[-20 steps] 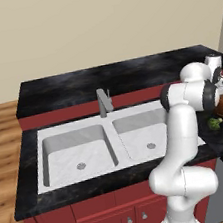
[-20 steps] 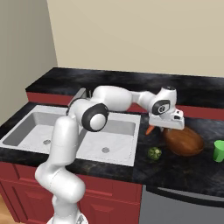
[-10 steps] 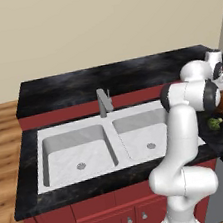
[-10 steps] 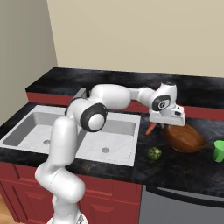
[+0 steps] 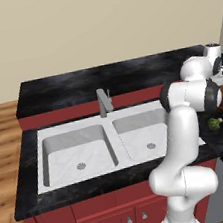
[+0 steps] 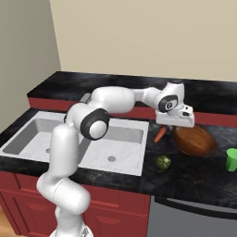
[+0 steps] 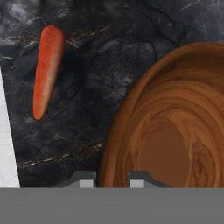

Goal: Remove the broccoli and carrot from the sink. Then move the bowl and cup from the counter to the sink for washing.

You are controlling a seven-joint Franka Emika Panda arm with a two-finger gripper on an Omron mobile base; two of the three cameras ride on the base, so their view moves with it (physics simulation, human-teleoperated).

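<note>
The bowl point(image 7: 175, 127) rim has just been pinched between narrowed fingers point(image 7: 112, 178); it is now being lifted, and moving toward the sink point(image 6: 120, 143) seems next.

On the counter point(image 6: 194, 180) right of the sink point(image 6: 28, 134): carrot point(image 6: 159, 134), broccoli point(image 6: 162, 162), cup; the bowl point(image 6: 196, 141) is held above it.

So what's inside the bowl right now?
Nothing shows inside the bowl: the hand view gives bare wood grain. The gripper straddles its near rim, hiding a little. The carrot lies outside on the counter.
</note>
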